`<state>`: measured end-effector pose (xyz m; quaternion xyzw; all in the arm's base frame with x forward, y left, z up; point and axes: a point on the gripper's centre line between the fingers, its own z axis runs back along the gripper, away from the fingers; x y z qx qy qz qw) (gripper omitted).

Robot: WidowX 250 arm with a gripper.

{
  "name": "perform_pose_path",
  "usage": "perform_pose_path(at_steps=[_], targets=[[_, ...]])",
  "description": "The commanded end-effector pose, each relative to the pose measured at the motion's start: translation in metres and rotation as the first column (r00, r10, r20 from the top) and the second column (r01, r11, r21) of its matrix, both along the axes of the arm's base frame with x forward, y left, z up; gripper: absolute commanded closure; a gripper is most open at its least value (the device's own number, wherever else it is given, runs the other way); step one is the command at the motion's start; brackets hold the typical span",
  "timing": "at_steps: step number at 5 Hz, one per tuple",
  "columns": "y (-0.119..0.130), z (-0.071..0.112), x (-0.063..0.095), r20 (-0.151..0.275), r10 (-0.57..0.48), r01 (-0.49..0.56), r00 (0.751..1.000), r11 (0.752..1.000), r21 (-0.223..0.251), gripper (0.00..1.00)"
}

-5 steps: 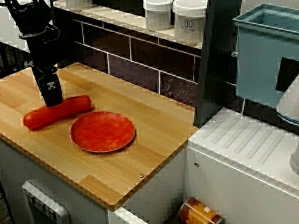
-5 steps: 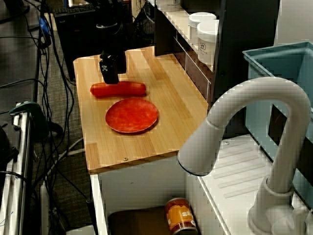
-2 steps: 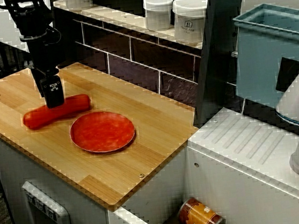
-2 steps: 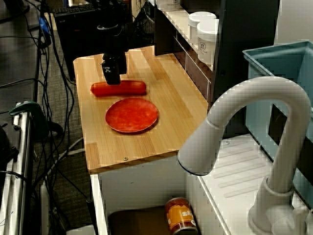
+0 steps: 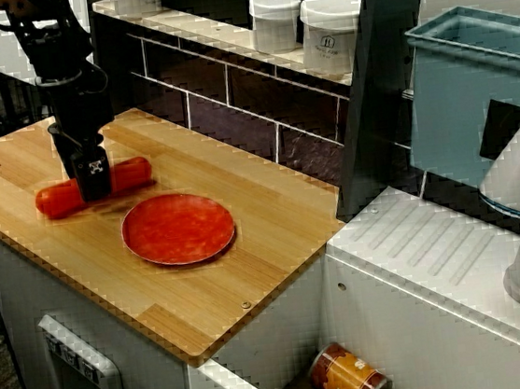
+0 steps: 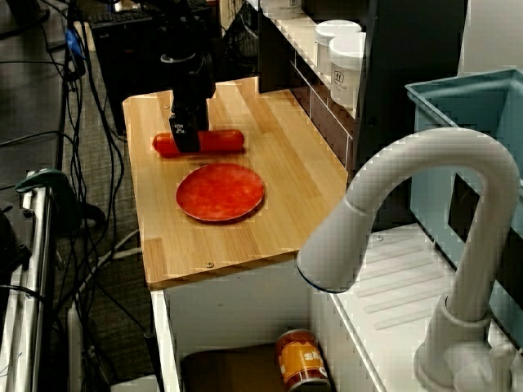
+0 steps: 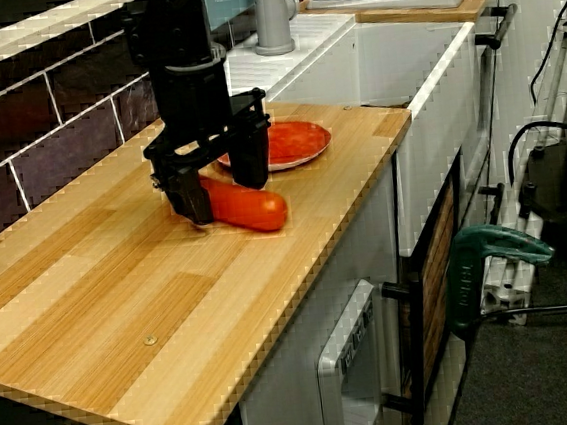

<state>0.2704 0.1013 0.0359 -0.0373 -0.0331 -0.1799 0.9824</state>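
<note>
A red sausage (image 5: 131, 174) lies lengthwise near the back left of the wooden counter (image 5: 272, 221), and a faint shadow shows under it. My black gripper (image 5: 94, 180) reaches straight down over its middle. In the low view from the counter's end, the gripper (image 7: 223, 190) has one finger on each side of the sausage (image 7: 261, 211), pressed against it. The view from behind the faucet shows the gripper (image 6: 185, 140) covering the middle of the sausage (image 6: 222, 141). A flat red plate (image 5: 177, 228) rests just beside the sausage, toward the sink.
Three white jars (image 5: 275, 21) stand on the tiled ledge behind the counter. A blue bin (image 5: 473, 86) and a white faucet (image 6: 409, 220) are at the sink end. A can (image 5: 348, 377) lies in the basin below. Cables hang past the counter's far side.
The gripper has come down from above the sausage and now straddles it. The sausage sits slightly higher in both views than before.
</note>
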Motion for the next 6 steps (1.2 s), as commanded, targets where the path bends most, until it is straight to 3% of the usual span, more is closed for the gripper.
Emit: perform_pose_path(at_steps=[1, 2, 4, 5, 6], targets=[[0.001, 0.000, -0.005, 0.011, 0.016, -0.016, 1.000, 1.000, 0.002, 0.00], [0.001, 0.001, -0.005, 0.017, 0.002, -0.003, 1.000, 1.000, 0.006, 1.00], [0.003, 0.015, -0.011, 0.010, -0.044, 0.045, 0.999, 0.998, -0.033, 1.00], [-0.012, 0.045, -0.017, 0.051, -0.172, 0.174, 0.984, 0.984, -0.032, 1.00], [-0.022, 0.064, -0.021, 0.074, -0.299, 0.298, 0.951, 0.954, 0.016, 1.00]])
